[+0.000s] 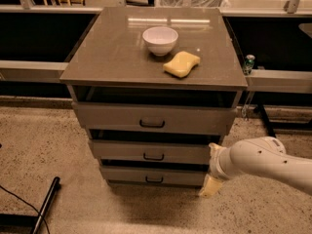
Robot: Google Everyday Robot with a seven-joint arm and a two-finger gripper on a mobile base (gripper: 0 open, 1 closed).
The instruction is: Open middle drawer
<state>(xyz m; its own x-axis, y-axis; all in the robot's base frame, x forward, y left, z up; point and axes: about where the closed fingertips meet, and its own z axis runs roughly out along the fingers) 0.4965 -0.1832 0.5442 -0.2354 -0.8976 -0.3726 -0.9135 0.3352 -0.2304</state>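
The middle drawer (122, 151) is sitting second in the cabinet (112, 57), its long axis running left to right and its front facing the camera. The gripper (210, 185) is hanging beside the cabinet's lower right corner; it is spread open

Nothing can be read here, no word, label, brand or number. The middle drawer (122, 150) has a plain front, and so has the lowest drawer (126, 174). The white bowl (160, 40) and the yellow sponge (182, 64) on the cabinet top (107, 52) are unmarked. A small green container (249, 62) stands off the cabinet's right edge, and any print on it is too small to make out. The robot's gripper (208, 185) hangs low at the cabinet's right front corner, just beside the lowest drawer's right end, and shows no legible marking.
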